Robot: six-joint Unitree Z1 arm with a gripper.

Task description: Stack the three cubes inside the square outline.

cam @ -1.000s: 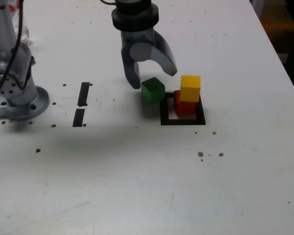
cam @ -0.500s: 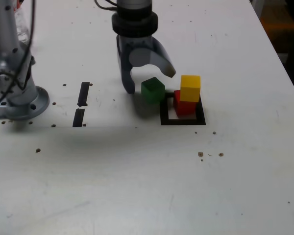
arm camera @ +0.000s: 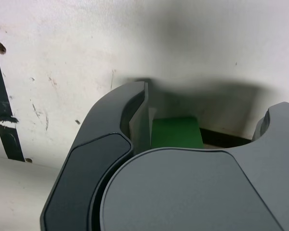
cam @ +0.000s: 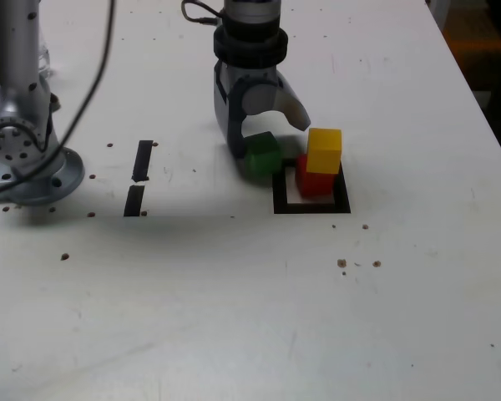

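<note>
Exterior view showed the gripper (cam: 267, 138) spread wide, jaws straddling the green cube (cam: 261, 155) and not yet clamped. Just beyond its right jaw, yellow cube (cam: 324, 150) sat on red cube (cam: 315, 179) inside the square outline (cam: 311, 206). Closing on green likely came next, then lifting it above yellow.

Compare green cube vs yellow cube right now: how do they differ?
Position: the green cube sits on the table just outside the square outline; the yellow cube is on top of the red cube, inside it.
Claw: the open claw straddles the green cube; the yellow cube stands clear of it.
Shared: same size and shape, solid colour.
</note>
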